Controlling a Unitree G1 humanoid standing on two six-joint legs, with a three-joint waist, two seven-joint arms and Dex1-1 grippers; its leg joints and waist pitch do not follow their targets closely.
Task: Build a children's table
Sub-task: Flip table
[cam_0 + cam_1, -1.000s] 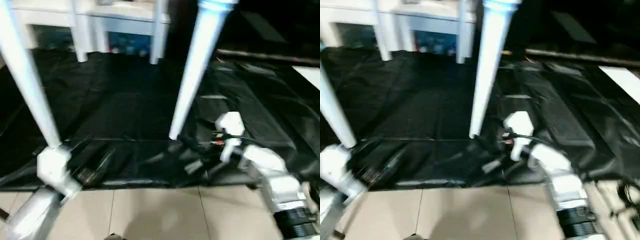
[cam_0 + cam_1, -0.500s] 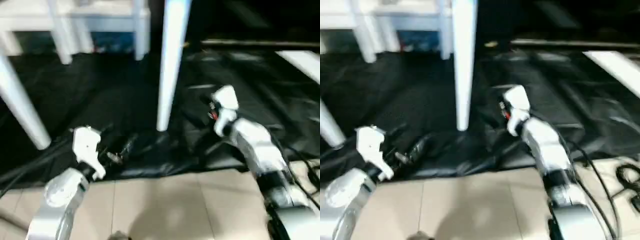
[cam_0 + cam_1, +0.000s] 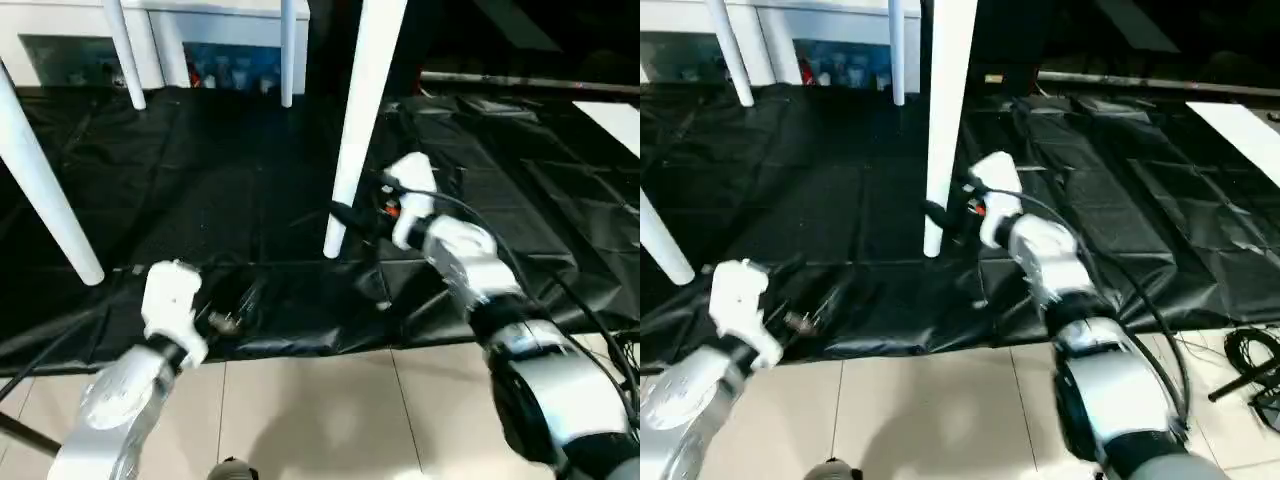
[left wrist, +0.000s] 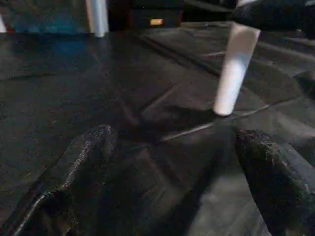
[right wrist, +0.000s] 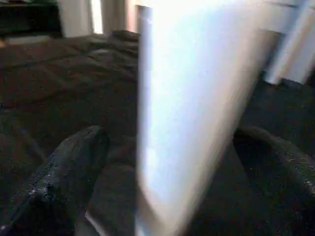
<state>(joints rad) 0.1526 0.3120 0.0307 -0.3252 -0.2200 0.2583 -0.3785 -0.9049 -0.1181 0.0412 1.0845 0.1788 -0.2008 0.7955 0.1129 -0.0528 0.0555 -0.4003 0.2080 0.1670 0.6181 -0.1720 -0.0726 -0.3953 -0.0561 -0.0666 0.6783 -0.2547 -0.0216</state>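
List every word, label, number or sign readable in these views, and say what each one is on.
None can be read.
The table legs, black floor sheet and both grippers, left and right, carry no visible print.
The coloured items under the white furniture at the back are too small and blurred to read.

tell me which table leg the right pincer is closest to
The near-centre leg: the open right pincer flanks its foot. The other legs stand far left and behind.
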